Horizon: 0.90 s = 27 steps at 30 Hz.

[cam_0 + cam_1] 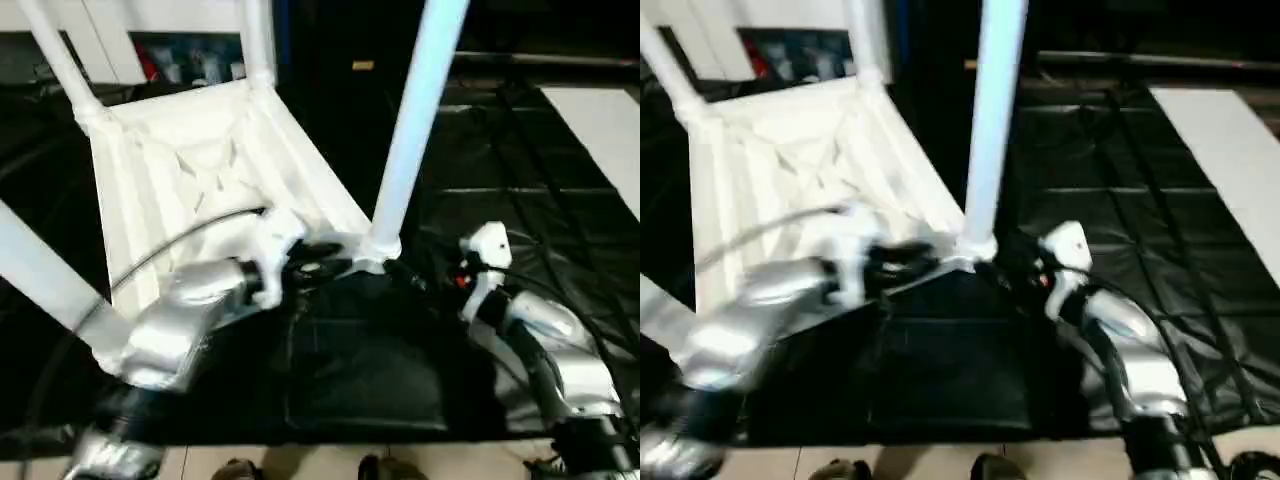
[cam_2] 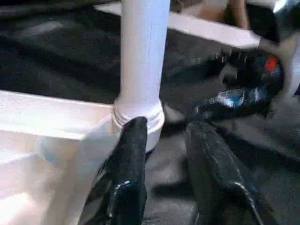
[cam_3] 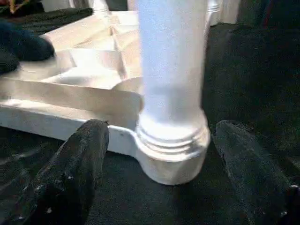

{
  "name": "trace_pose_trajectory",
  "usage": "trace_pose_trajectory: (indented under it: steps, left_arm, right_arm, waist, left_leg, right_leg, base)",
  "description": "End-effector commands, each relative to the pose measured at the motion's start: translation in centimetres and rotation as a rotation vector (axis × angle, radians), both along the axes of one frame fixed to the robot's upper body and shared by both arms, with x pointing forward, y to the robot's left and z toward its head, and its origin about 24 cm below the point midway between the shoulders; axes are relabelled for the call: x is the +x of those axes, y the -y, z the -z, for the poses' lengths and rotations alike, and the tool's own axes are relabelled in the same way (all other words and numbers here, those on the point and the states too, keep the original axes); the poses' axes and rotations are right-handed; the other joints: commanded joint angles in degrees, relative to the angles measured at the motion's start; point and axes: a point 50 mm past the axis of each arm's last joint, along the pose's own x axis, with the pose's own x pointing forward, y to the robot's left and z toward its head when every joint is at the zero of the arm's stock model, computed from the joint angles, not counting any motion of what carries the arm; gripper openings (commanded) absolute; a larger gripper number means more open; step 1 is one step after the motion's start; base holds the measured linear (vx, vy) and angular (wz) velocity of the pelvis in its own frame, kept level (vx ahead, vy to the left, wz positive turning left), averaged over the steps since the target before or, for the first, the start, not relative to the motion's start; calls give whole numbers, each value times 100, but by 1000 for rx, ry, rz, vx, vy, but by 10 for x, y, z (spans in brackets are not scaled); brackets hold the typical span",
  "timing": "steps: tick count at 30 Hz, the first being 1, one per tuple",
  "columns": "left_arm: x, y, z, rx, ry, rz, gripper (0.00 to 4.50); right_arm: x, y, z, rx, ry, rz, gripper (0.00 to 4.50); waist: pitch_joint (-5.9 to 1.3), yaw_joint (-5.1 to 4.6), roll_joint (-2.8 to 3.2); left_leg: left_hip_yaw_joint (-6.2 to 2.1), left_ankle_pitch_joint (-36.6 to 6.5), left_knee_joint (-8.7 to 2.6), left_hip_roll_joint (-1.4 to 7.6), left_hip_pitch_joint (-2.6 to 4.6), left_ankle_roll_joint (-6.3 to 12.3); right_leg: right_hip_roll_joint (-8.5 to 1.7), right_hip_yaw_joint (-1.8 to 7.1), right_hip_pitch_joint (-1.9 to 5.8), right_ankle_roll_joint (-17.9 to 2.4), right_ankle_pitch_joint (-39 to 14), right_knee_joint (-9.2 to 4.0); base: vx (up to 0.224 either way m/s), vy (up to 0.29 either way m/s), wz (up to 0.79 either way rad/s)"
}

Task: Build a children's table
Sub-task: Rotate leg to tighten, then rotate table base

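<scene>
The white tabletop (image 1: 200, 170) lies upside down on a black mat, ribbed underside up. White legs stand in its corner sockets: two at the far corners (image 1: 258, 40), one at the near left (image 1: 40, 270), one at the near right (image 1: 415, 130). My left gripper (image 1: 322, 262) is low beside the base of the near right leg (image 2: 140, 70); its fingers (image 2: 131, 154) are parted with nothing between them. From the other side my right gripper (image 1: 408, 272) reaches the same corner socket (image 3: 171, 154). Its fingers (image 3: 84, 154) stand wide on either side, clear of the socket.
The black mat (image 1: 380, 370) covers the work table under the children's table and runs toward me. A flat white board (image 1: 600, 130) lies at the far right. White furniture (image 1: 190, 20) stands behind the table. Light floor tiles (image 1: 320, 462) show at the near edge.
</scene>
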Motion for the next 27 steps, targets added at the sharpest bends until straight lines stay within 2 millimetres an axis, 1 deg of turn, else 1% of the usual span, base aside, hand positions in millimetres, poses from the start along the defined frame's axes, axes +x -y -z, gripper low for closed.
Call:
trace_pose_trajectory:
  steps: [1, 2, 3, 4, 5, 6, 7, 8, 9, 10, 11, 12, 13, 14, 15, 16, 17, 18, 19, 20, 21, 22, 23, 24, 25, 26, 27]
  left_arm:
    - [-10, -6, -3, -17, -16, 29, 185]
    - [-19, -10, -3, -22, -39, 61, 194]
    - [-26, -14, -2, -25, -70, 89, 194]
    - [-35, -18, 0, -16, -114, 131, 206]
    - [-41, -20, 1, -9, -143, 159, 220]
    - [-52, -26, 6, 25, -196, 198, 227]
    - [-61, -31, 10, 54, -241, 225, 231]
    - [-67, -36, 14, 77, -283, 236, 240]
    - [-73, -44, 18, 106, -324, 223, 252]
    - [-74, -48, 20, 119, -332, 209, 264]
    - [-75, -52, 21, 120, -341, 191, 272]
    - [-75, -52, 21, 120, -342, 190, 277]
    - [-77, -58, 22, 120, -358, 170, 297]
    - [-79, -63, 23, 128, -379, 159, 297]
    - [-81, -66, 24, 133, -392, 154, 317]
    - [-84, -72, 24, 143, -416, 144, 317]
    - [-86, -75, 24, 149, -429, 139, 323]
    - [-88, -79, 25, 153, -447, 130, 328]
    - [-90, -81, 25, 156, -458, 127, 336]
    - [-93, -86, 26, 159, -470, 108, 348]
    - [-93, -87, 26, 159, -472, 103, 360]
    - [-97, -101, 26, 134, -482, 38, 371]
    - [-97, -109, 25, 128, -480, -3, 371]
    - [-99, -117, 25, 125, -485, -35, 379]
    - [-103, -125, 24, 125, -494, -55, 392]
    - [-107, -132, 23, 124, -508, -68, 412]
    - [-110, -136, 22, 123, -517, -73, 417]
  right_arm:
    - [-3, -5, -3, 8, 5, -50, 389]
    - [-4, -7, -3, 11, 2, -73, 389]
    - [-5, -9, -3, 13, -2, -92, 389]
    - [-7, -11, -3, 15, -6, -114, 389]
    - [-8, -12, -4, 16, -9, -128, 389]
    - [-11, -14, -4, 20, -15, -159, 389]
    - [-13, -15, -5, 24, -23, -187, 389]
    - [-15, -18, -6, 31, -28, -217, 389]
    - [-17, -20, -7, 40, -33, -246, 389]
    - [-18, -22, -8, 44, -34, -257, 389]
    - [-19, -24, -9, 54, -36, -269, 389]
    - [-19, -24, -9, 54, -36, -269, 389]
    - [-19, -28, -10, 68, -36, -285, 389]
    - [-19, -33, -11, 83, -42, -302, 389]
    - [-19, -35, -11, 91, -45, -312, 389]
    - [-19, -39, -12, 97, -47, -327, 389]
    - [-19, -41, -12, 97, -48, -335, 389]
    - [-16, -45, -12, 98, -39, -325, 389]
    - [-15, -47, -12, 99, -35, -320, 389]
    - [-10, -51, -12, 96, -21, -292, 389]
    - [-9, -52, -12, 95, -17, -284, 389]
    - [3, -57, -14, 85, 15, -213, 389]
    - [9, -59, -14, 81, 29, -184, 389]
    - [13, -60, -14, 85, 29, -165, 389]
    - [18, -61, -15, 84, 35, -141, 389]
    - [22, -61, -16, 84, 43, -122, 389]
    - [25, -60, -17, 83, 50, -110, 389]
  waist:
    - [-422, 21, -25]
    - [-435, 29, -22]
    - [-438, 16, -22]
    - [-436, 8, -1]
    - [-460, 10, 4]
    - [-444, 13, 26]
    - [-450, 7, 16]
    - [-429, 1, 26]
    - [-421, -5, 33]
    - [-407, -8, 43]
    - [-408, -10, 53]
    - [-402, 7, 62]
    - [-369, 19, 53]
    - [-379, 24, 52]
    - [-375, 21, 52]
    - [-363, 17, 49]
    - [-368, 16, 57]
    - [-349, 2, 50]
    - [-353, -12, 54]
    - [-355, -14, 59]
    - [-354, -41, 60]
    - [-355, -71, 92]
    - [-357, -96, 79]
    - [-360, -110, 82]
    - [-350, -108, 93]
    - [-348, -110, 98]
    - [-354, -110, 91]
  left_leg:
    - [52, -779, -308, 52, 8, 408]
    - [50, -742, -307, 57, 16, 380]
    - [42, -664, -313, 52, -17, 366]
    - [53, -637, -306, 46, 14, 403]
    - [51, -565, -290, 39, 23, 415]
    - [40, -493, -301, 44, 7, 449]
    - [43, -512, -295, 42, 13, 451]
    - [36, -563, -308, 40, 3, 481]
    - [40, -639, -311, 37, 17, 485]
    - [47, -675, -314, 40, 27, 490]
    - [50, -704, -314, 41, 39, 476]
    - [50, -788, -323, 48, 57, 431]
    - [49, -918, -339, 49, 47, 367]
    - [48, -958, -336, 46, 50, 333]
    - [33, -1020, -353, 42, 38, 286]
    - [31, -1078, -356, 46, 52, 255]
    - [24, -1079, -355, 43, 49, 235]
    - [28, -1131, -364, 38, 40, 214]
    - [22, -1165, -371, 39, 46, 199]
    - [23, -1156, -367, 41, 52, 182]
    - [19, -1129, -375, 40, 41, 157]
    - [20, -1126, -371, 34, 44, 123]
    - [17, -1103, -371, 22, 26, 98]
    - [24, -1119, -365, 17, 37, 76]
    - [26, -1151, -360, 11, 50, 89]
    - [26, -1143, -362, 8, 48, 100]
    - [22, -1107, -361, 14, 51, 133]
  right_leg:
    - [-271, 169, 379, -1343, -815, -402]
    - [-276, 169, 381, -1340, -779, -385]
    - [-262, 166, 392, -1341, -633, -349]
    - [-234, 164, 352, -1344, -533, -365]
    - [-237, 165, 368, -1376, -378, -335]
    - [-226, 160, 360, -1433, -191, -320]
    - [-221, 155, 367, -1443, -142, -310]
    - [-218, 154, 363, -1426, -158, -309]
    - [-212, 153, 356, -1400, -252, -324]
    - [-208, 158, 339, -1372, -330, -343]
    - [-207, 158, 332, -1382, -373, -352]
    - [-212, 157, 317, -1387, -508, -368]
    - [-218, 160, 307, -1354, -727, -390]
    - [-224, 164, 313, -1339, -791, -386]
    - [-228, 161, 321, -1285, -934, -388]
    - [-226, 163, 298, -1234, -1025, -402]
    - [-228, 161, 300, -1228, -1032, -388]
    - [-224, 166, 284, -1194, -1096, -399]
    - [-224, 165, 284, -1169, -1154, -406]
    - [-229, 167, 278, -1180, -1145, -400]
    - [-233, 167, 274, -1200, -1126, -396]
    - [-233, 164, 264, -1235, -1063, -390]
    - [-233, 161, 279, -1249, -1038, -386]
    - [-228, 162, 274, -1261, -1024, -396]
    - [-225, 162, 260, -1266, -1006, -395]
    - [-215, 164, 268, -1244, -980, -394]
    - [-216, 165, 265, -1255, -881, -376]
  base:
    - [0, 0, 0]
    - [0, 0, 0]
    - [0, 0, 0]
    - [0, 0, 0]
    - [0, 0, 0]
    - [0, 0, 0]
    - [0, 0, 0]
    - [0, 0, 0]
    - [0, 0, 0]
    - [0, 0, 0]
    - [0, 0, 0]
    - [0, 0, 0]
    - [0, 0, 0]
    - [0, 0, 0]
    - [0, 0, 0]
    - [0, 0, 0]
    - [0, 0, 0]
    - [0, 0, 0]
    - [0, 0, 0]
    - [0, 0, 0]
    - [0, 0, 0]
    - [0, 0, 0]
    - [0, 0, 0]
    - [0, 0, 0]
    - [0, 0, 0]
    - [0, 0, 0]
    - [0, 0, 0]
